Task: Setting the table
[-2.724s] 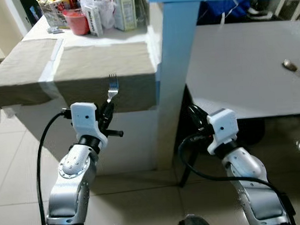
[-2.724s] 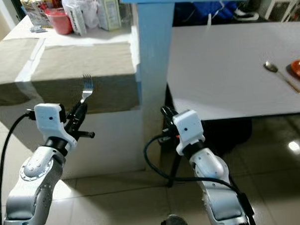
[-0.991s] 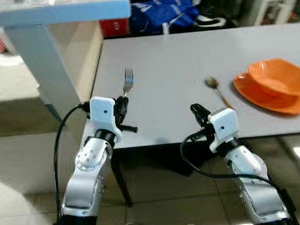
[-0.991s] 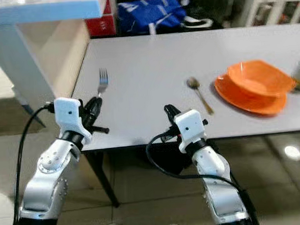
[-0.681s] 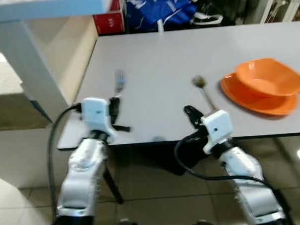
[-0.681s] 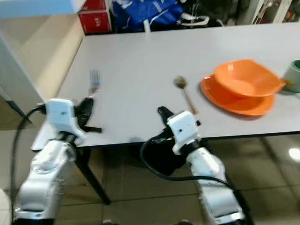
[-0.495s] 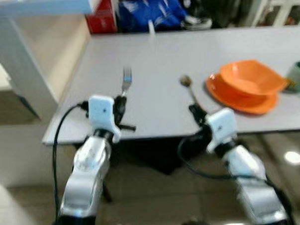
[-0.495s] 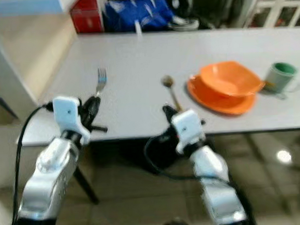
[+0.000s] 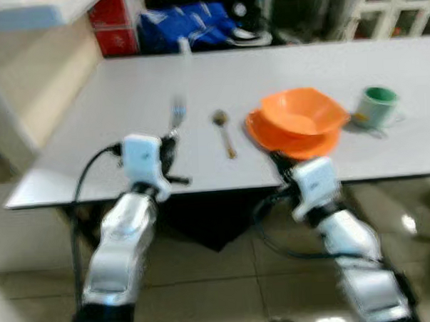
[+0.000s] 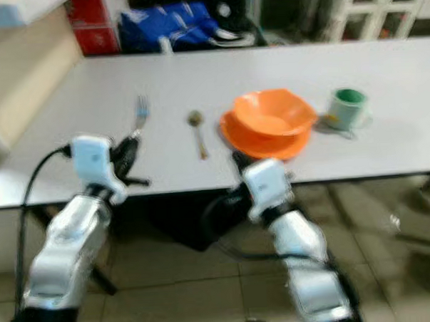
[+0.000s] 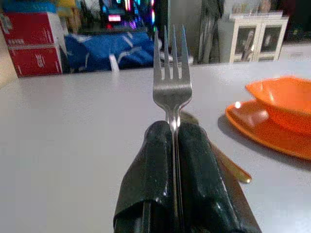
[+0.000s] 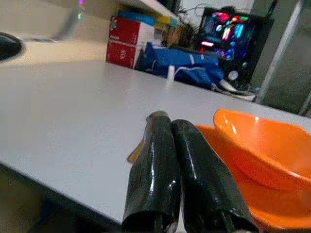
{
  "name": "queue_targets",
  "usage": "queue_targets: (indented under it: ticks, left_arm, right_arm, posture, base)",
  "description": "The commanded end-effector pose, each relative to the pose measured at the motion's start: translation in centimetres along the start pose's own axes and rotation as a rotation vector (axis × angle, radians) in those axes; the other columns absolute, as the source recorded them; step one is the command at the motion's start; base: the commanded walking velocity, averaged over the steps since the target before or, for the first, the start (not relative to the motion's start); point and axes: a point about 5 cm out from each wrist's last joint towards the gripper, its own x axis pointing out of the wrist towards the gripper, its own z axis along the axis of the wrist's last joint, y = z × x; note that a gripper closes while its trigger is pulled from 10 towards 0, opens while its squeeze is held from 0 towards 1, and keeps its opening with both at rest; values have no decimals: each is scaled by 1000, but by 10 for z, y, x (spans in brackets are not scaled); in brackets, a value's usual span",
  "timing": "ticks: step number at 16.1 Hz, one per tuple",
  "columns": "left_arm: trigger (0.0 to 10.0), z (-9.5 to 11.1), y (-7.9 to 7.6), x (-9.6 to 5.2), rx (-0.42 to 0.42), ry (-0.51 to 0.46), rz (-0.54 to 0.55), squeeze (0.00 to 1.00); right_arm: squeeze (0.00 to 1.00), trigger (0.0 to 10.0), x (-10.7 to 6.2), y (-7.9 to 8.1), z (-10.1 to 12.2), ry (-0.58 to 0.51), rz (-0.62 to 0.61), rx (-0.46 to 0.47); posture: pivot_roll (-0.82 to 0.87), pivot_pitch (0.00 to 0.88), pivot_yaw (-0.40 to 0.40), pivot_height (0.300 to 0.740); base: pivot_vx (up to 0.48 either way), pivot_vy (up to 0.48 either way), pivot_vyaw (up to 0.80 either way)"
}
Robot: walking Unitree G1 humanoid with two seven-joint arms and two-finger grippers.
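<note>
Gripping a fork (image 11: 172,82), left pincer (image 11: 173,127) clamped; right pincer (image 12: 171,127) closed, empty; spoon (image 9: 224,132) beside orange bowl (image 9: 301,112).

silver fork (image 11: 172,87), black fingers (image 11: 199,184), pale grey counter (image 9: 127,108), orange bowl (image 10: 271,114) on orange plate (image 10: 261,147), green mug (image 10: 347,105), gold-toned spoon (image 10: 198,133), blue bag (image 10: 167,24), red boxes (image 11: 31,43)

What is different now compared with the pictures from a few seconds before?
The robot has turned from the cloth-covered counter to face the grey table, so the orange bowl and green cup have come into view. Unchanged: the left gripper still holds the fork level; the right gripper stays shut and empty.
</note>
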Motion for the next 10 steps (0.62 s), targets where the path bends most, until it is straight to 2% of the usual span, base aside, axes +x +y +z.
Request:
queue_targets:
  ticks: [1,2,7,9,10]
  left_arm:
    - [0,5,-2,3,-3,-19,-3,0]
    - [0,6,0,4,-17,-21,10,0]
    - [0,18,8,18,-5,-53,51,0]
    - [0,30,8,31,-14,-81,52,0]
    - [0,41,7,43,-26,-101,55,0]
  right_arm:
    - [0,10000,0,-6,4,-11,-13,-20]
    - [0,10000,0,-6,4,-11,-13,-20]
    - [0,10000,-1,-6,3,-6,-15,-17]
    - [0,10000,-4,-5,2,0,-13,-16]
    - [0,10000,-6,-5,1,6,-12,-17]
  posture:
    - [-173,11,71,702]
    - [-173,12,71,702]
    - [-174,18,71,702]
    - [-180,25,67,702]
    - [-183,28,63,702]
  base:
    - [345,-330,0]
    - [360,-311,0]
    - [0,0,0]
    - [0,0,0]
    - [0,0,0]
